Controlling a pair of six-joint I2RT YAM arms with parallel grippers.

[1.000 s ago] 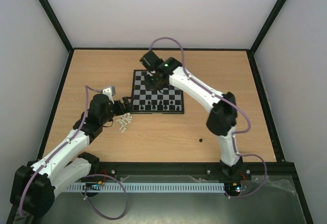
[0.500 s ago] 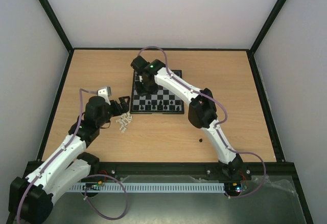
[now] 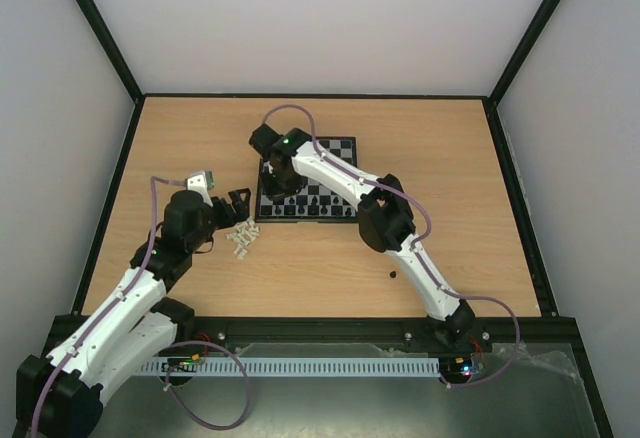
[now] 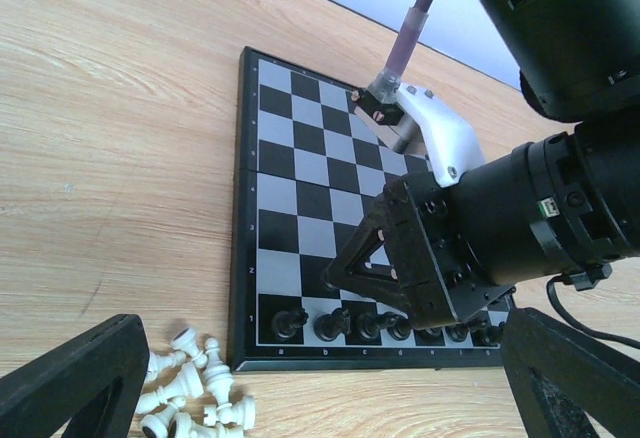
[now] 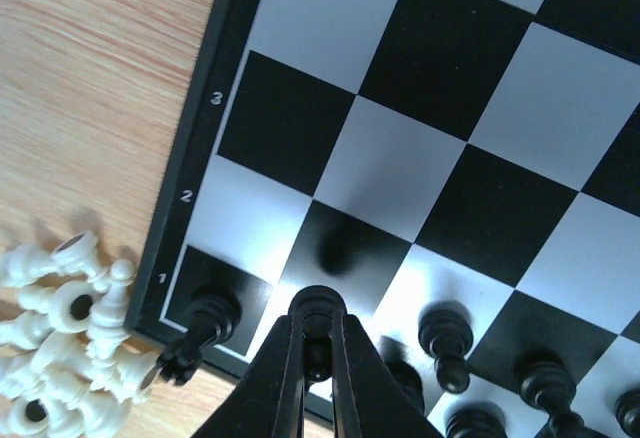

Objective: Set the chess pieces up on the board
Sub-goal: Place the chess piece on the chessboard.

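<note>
Well, from above we see the right hand [image 3: 276,172] out over the left side of the board [image 3: 338,149], low above its near-left squares. The left hand [image 3: 240,207] hovers just off the board's near-left corner, beside the heap of white pieces [image 3: 242,241] on the desk [image 3: 450,178]. One lone black piece [image 3: 393,274] lies well apart on the bare wood to the right.

Through the left wrist camera, our left hand stands wide with nothing between its fingers. A row of black pieces [image 4: 329,325] lines the board's near edge, and the right hand hangs above the second rank.

The right wrist camera shows the right hand pinched narrow on a small black piece [image 5: 317,305], which we judge to be a pawn. It is held clear of the board, with its shadow on a dark square of the second rank. To do this well, we should centre it over that square and lower it straight down until the base sits flat. Only then should we part the fingers a little, so the close neighbours in the first rank are not knocked.
</note>
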